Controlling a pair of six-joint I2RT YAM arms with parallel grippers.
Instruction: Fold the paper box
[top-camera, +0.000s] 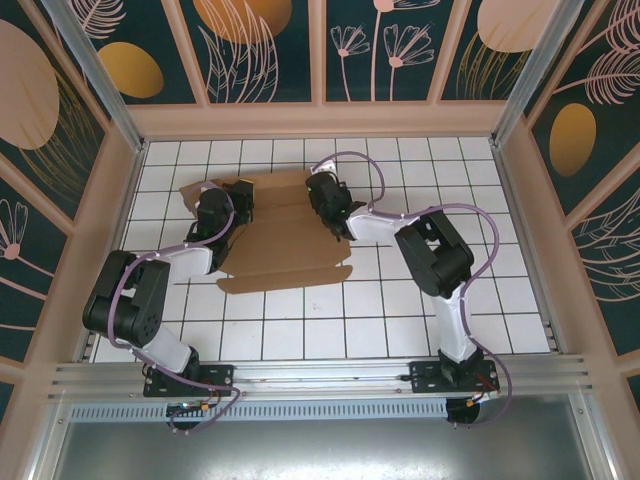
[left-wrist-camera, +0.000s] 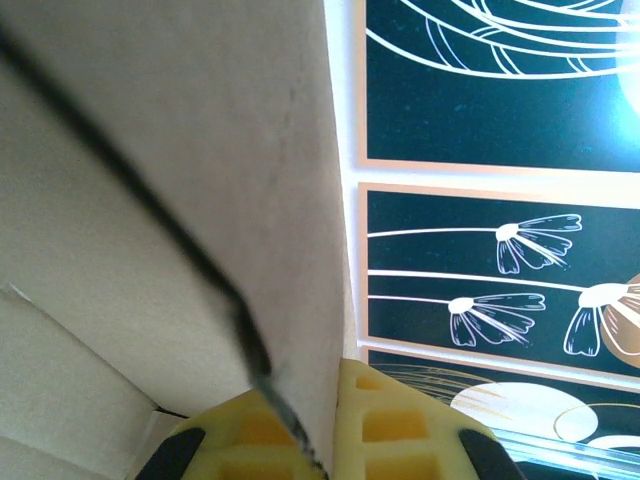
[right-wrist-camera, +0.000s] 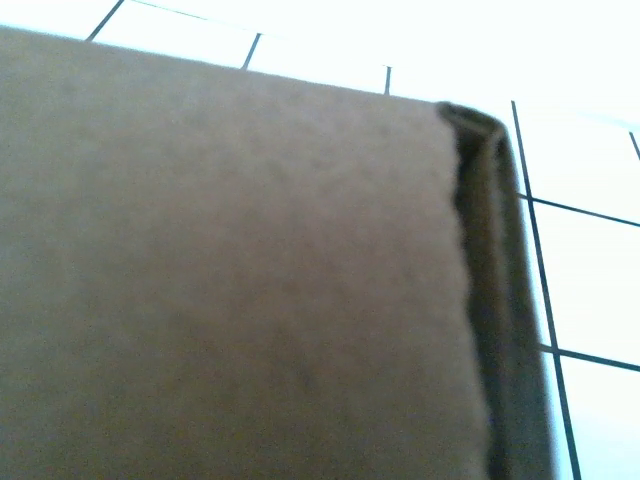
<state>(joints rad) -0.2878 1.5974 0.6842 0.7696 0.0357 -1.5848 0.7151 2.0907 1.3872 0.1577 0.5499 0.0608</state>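
The paper box (top-camera: 285, 240) looks light but stiff, best taken by its edges. Left fingers (left-wrist-camera: 390, 430) pinch one edge; right fingers (top-camera: 325, 195), I cannot tell.

You look down on a white tiled floor (top-camera: 300, 322), brightly lit. Dark teal wall panels (top-camera: 400, 50) with pale flower drawings ring it in peach frames.

Top camera looks down; wrist cameras hug the paper box (top-camera: 285, 250).

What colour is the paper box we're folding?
Plain brown cardboard; the paper box shows best in the top external view.
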